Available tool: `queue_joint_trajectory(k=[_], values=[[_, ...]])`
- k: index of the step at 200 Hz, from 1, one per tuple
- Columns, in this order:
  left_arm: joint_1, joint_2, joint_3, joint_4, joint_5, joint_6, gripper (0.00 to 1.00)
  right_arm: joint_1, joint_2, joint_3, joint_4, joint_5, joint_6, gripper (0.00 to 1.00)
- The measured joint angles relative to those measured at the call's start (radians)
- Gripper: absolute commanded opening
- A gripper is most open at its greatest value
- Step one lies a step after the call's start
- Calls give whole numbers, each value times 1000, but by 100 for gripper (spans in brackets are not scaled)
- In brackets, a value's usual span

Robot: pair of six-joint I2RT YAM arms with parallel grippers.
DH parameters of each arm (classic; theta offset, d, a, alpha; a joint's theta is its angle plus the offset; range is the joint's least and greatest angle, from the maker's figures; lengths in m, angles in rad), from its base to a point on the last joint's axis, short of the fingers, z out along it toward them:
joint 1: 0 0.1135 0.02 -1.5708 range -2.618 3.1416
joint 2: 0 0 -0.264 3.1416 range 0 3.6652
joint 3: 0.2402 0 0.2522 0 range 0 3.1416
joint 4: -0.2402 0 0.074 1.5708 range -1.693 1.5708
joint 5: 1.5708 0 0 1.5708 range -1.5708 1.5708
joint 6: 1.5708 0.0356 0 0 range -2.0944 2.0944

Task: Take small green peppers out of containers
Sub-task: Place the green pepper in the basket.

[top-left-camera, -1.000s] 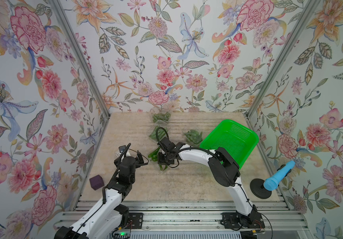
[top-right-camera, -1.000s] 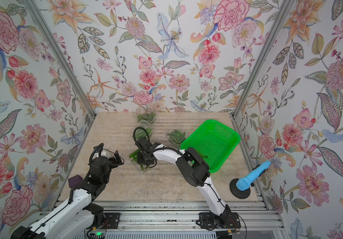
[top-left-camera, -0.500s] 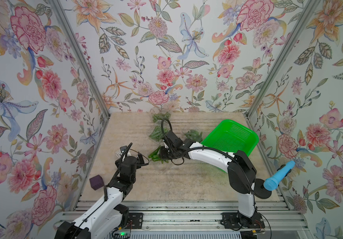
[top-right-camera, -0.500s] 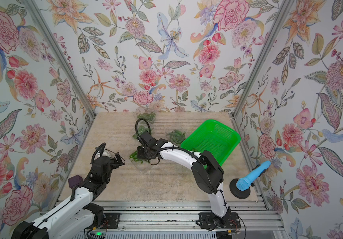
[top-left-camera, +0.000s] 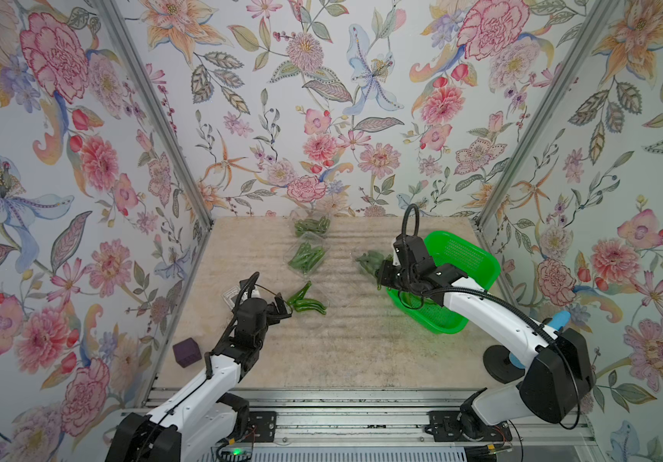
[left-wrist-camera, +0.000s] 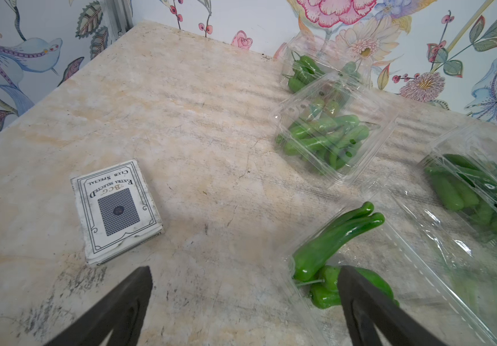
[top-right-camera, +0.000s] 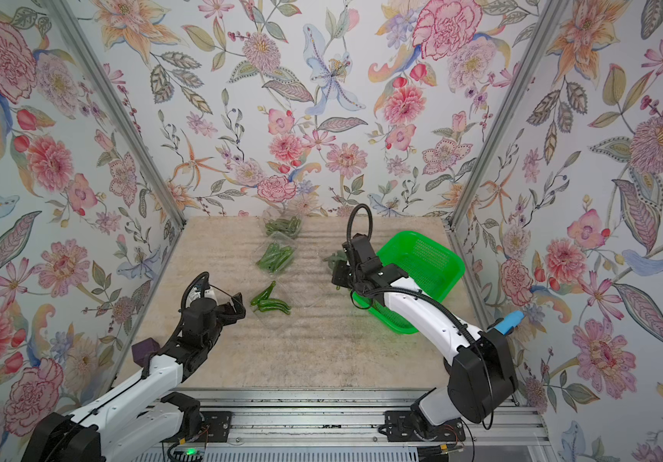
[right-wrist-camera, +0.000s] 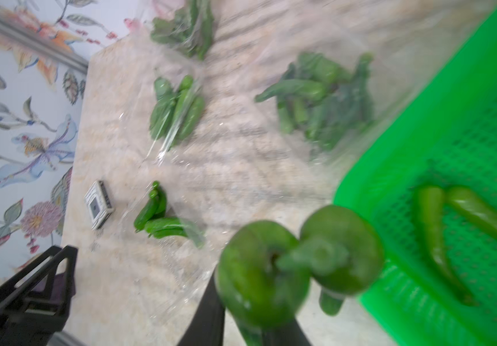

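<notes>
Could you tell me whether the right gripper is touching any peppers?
Touching. The right wrist view shows the right gripper clamped around green peppers, seen end-on.

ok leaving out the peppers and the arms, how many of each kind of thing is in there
clear containers: 4
green basket: 1
card box: 1
purple cube: 1
blue-handled tool: 1
total: 8
</notes>
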Motion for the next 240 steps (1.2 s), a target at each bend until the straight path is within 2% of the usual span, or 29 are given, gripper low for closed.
queue_joint_trajectory(k=[44,88,105,117,132,145,173,192,240], values=[[0,27,3,14,16,-21,100,-247,-4,-109,12,-33,-74,15],[-3,30,20,10,33,-29,100,-341,151,-142,49,-56,-130,17],[-3,36,32,9,34,-37,100,-356,200,-142,58,-62,-152,22],[-3,37,33,8,33,-44,100,-363,216,-142,58,-62,-169,35],[-3,36,33,5,29,-51,100,-366,219,-142,59,-63,-183,46],[-3,26,33,-2,27,-51,100,-366,219,-140,59,-64,-195,47],[-3,-20,33,-14,7,-51,100,-357,218,-134,53,-70,-222,49],[-3,-36,33,-20,0,-47,100,-310,210,-109,34,-70,-244,53],[-3,-36,33,-50,-2,-31,100,8,200,93,10,-95,-338,56]])
